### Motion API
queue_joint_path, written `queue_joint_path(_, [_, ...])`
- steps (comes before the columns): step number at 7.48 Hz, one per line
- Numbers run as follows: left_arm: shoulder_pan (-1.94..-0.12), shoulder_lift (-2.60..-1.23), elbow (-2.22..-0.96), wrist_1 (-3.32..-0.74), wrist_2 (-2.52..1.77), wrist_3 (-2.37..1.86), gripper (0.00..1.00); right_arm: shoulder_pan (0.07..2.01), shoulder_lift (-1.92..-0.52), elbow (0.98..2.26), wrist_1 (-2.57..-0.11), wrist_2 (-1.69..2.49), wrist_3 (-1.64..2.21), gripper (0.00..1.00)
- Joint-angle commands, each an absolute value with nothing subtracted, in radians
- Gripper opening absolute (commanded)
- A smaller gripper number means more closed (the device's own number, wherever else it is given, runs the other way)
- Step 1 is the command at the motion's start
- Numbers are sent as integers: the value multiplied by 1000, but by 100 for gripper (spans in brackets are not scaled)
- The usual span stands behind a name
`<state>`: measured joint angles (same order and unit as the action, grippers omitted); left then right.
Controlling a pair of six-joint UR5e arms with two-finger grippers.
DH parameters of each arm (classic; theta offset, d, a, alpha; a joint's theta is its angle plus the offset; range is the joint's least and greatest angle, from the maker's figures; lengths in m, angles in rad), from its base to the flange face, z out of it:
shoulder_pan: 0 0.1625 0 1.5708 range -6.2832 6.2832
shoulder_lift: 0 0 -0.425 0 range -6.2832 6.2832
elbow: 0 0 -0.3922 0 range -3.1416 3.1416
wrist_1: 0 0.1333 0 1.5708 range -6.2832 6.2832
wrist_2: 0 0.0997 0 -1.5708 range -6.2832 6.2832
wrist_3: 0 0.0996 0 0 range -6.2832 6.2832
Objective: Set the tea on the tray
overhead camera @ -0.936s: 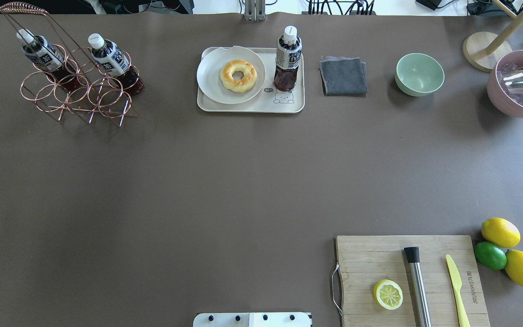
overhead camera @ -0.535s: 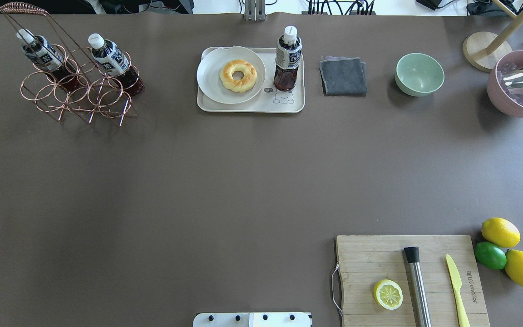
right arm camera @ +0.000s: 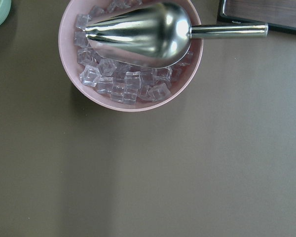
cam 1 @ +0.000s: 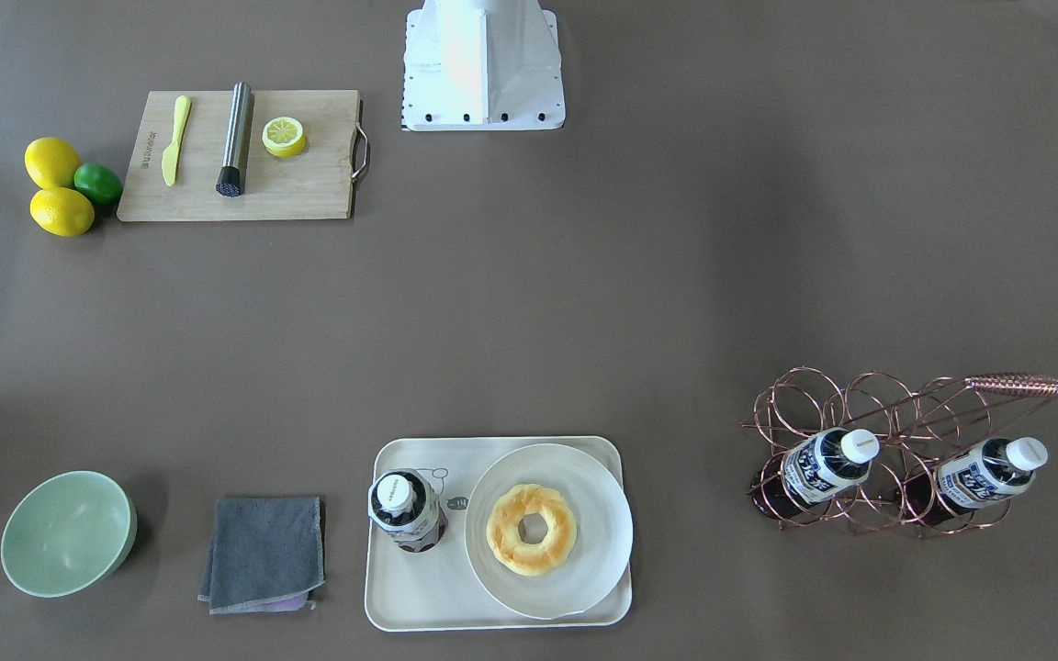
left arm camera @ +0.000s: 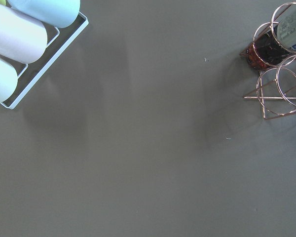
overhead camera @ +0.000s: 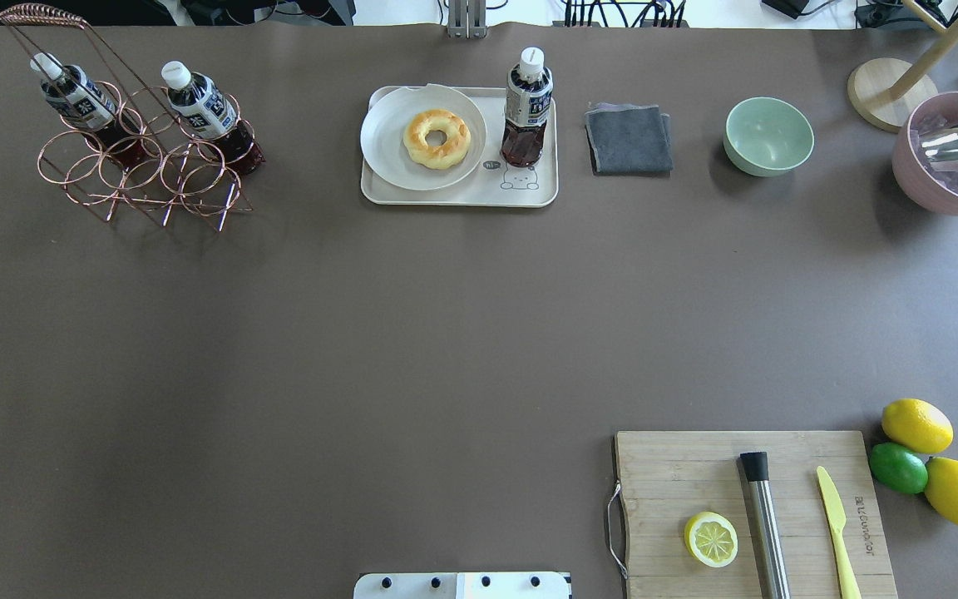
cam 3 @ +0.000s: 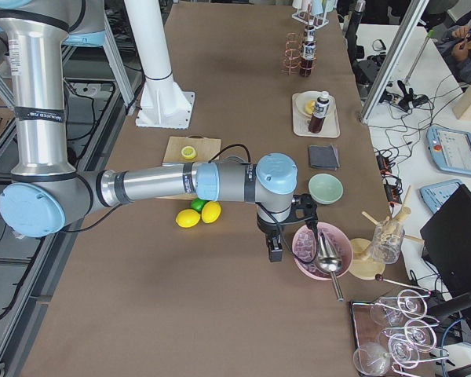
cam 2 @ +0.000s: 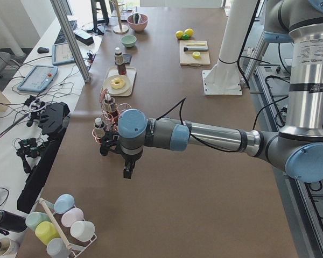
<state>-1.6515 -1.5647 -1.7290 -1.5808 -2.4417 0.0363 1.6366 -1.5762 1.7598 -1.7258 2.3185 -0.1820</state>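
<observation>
One tea bottle (overhead camera: 526, 108) with a white cap stands upright on the cream tray (overhead camera: 446, 198), at its right end above the bear drawing. It also shows in the front view (cam 1: 403, 509) on the tray (cam 1: 419, 597). Two alike bottles (overhead camera: 78, 104) (overhead camera: 206, 110) lean in a copper wire rack (overhead camera: 138, 179) at the far left. My left gripper (cam 2: 128, 171) shows only in the exterior left view, hanging near the rack. My right gripper (cam 3: 274, 253) shows only in the exterior right view, beside the pink bowl. I cannot tell whether either is open or shut.
A round white plate (overhead camera: 412, 158) with a doughnut (overhead camera: 437, 139) fills the tray's left part. A grey cloth (overhead camera: 629, 139), a green bowl (overhead camera: 768, 136) and a pink ice bowl (right arm camera: 133, 101) with a scoop lie to the right. A cutting board (overhead camera: 678, 474) holds a lemon half, a muddler and a knife.
</observation>
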Motion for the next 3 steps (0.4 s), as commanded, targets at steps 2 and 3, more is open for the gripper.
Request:
queue_joint_path(2, [-1657,-1546,-1729,-1589,-2439,38,97,1637,-1575,1763,-1726,2319,-179,100])
queue_joint_path(3, [-1657,-1546,-1729,-1589,-2439,35,97,1637,-1575,1763,-1726,2319,-181,100])
